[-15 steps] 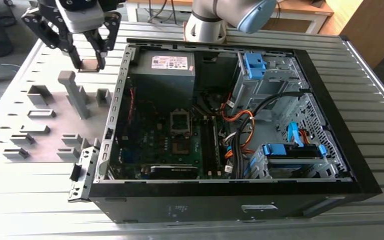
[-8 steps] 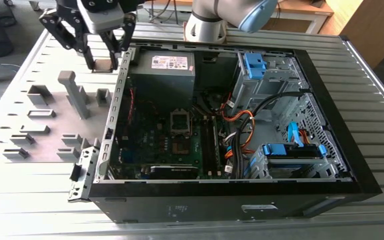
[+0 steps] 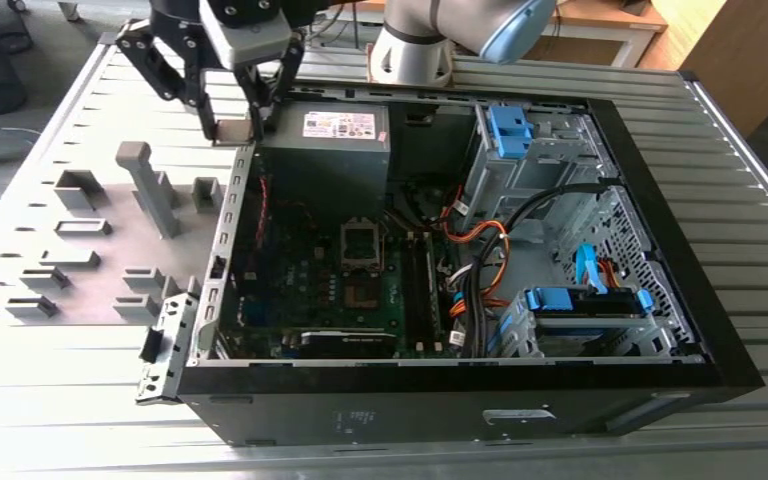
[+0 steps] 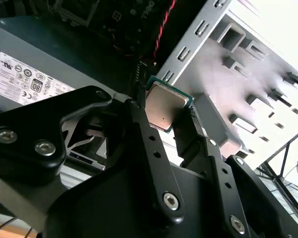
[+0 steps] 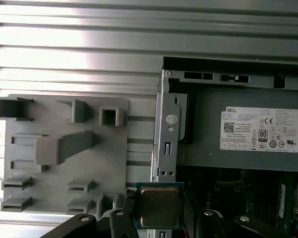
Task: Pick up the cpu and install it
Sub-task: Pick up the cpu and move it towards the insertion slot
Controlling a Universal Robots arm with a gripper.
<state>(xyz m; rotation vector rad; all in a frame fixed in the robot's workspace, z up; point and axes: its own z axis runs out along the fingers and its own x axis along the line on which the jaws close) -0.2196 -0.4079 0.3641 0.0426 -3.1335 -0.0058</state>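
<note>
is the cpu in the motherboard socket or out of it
Out. The cpu is clamped between the jaws of the gripper, near the corner of the case; the socket lies apart, inside the case.

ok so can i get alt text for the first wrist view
The hand grips the cpu by its edges, with the metal top facing the camera. Beyond it are a grey holder plate with raised blocks, lying on a slatted metal table, and the corner of an open computer case with its grey power supply.
</note>
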